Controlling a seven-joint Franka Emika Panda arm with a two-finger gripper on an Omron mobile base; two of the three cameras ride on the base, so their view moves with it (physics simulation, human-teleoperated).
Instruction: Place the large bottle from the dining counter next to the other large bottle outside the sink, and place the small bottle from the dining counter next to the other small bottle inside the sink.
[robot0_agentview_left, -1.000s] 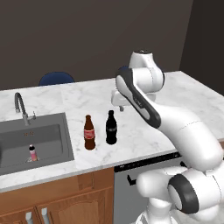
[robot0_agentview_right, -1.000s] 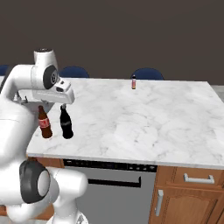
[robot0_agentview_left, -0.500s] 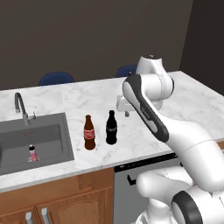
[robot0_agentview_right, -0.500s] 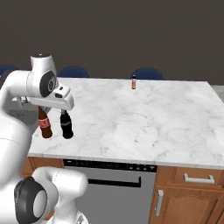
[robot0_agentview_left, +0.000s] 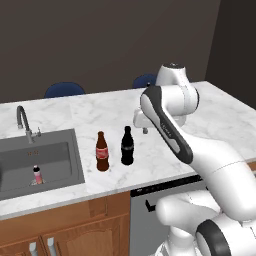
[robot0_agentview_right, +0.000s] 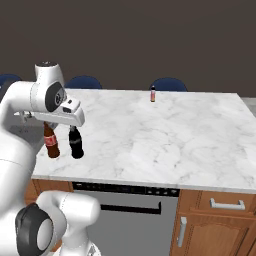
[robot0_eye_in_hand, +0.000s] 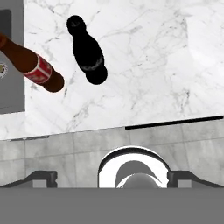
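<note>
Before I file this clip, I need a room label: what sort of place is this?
A kitchen, most likely: a marbled counter with a sink and curved tap, wooden cabinets below, blue stools behind.

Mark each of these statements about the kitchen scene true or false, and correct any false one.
1. The large bottle stands upright beside the other large bottle on the counter outside the sink. True.
2. The gripper is closed around the large bottle. False: its jaws are open, it holds nothing and is clear of the bottle.
3. A small bottle stands near the far edge of the dining counter. True.
4. The sink holds no bottle. False: a small pink bottle stands inside it.
5. Both large bottles lie on their sides. False: both stand upright.
</note>
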